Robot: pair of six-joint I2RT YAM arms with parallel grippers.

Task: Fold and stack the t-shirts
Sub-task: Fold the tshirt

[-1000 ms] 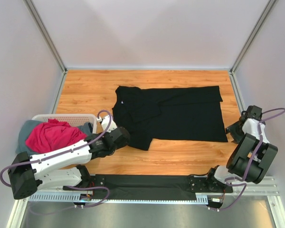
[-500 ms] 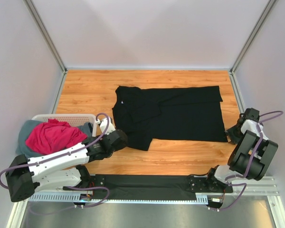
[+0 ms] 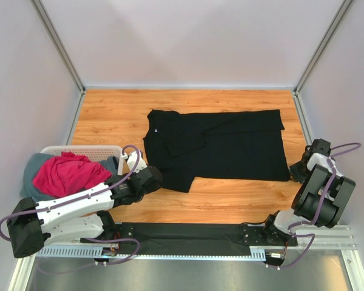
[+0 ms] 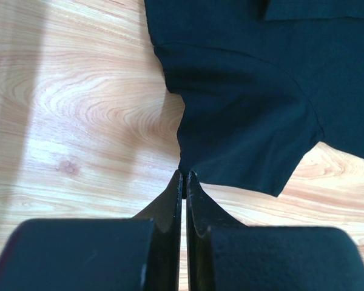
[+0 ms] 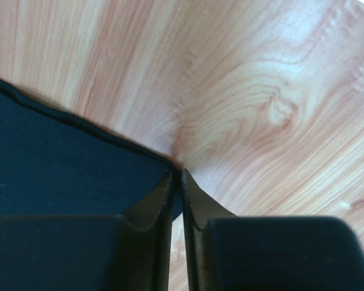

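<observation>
The black shirt [image 3: 230, 148] lies spread flat in the middle of the table [image 3: 115, 115], collar toward the left of the frame and hem toward the right, with one sleeve folded in over the chest and the other pointing to the lower left. The left gripper [image 4: 183, 179] sits at the lower left of the shirt with its jaws pressed together on the corner of that sleeve; in the wrist view the cloth draws to a point right at the tips. The right gripper [image 5: 176, 176] is low at the right edge of the table, jaws drawn almost fully together and pinching the lower right corner of the hem, with bare wood just past the tips. At the far left of the frame a white basket [image 3: 79, 149] holds a crumpled pink shirt [image 3: 67, 173] on top of a grey shirt [image 3: 29, 176], which hangs over the basket's left side, well apart from the black shirt.
</observation>
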